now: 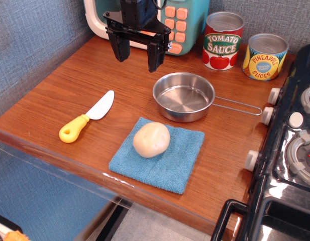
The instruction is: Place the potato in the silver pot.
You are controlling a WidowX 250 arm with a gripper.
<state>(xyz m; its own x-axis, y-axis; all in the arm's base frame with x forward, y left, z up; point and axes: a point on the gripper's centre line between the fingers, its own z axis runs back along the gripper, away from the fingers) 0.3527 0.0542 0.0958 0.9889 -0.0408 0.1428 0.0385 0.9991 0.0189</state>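
Note:
The pale beige potato (151, 139) lies on a blue cloth (160, 154) near the front of the wooden table. The silver pot (184, 96) stands empty just behind the cloth, its wire handle (238, 106) pointing right. My black gripper (137, 56) hangs open and empty at the back of the table, behind and left of the pot, well away from the potato.
A toy knife with a yellow handle (87, 117) lies left of the cloth. A tomato sauce can (222, 40) and a pineapple slices can (265, 56) stand at the back right. A toy microwave (176, 20) is behind the gripper. A toy stove (290, 150) borders the right side.

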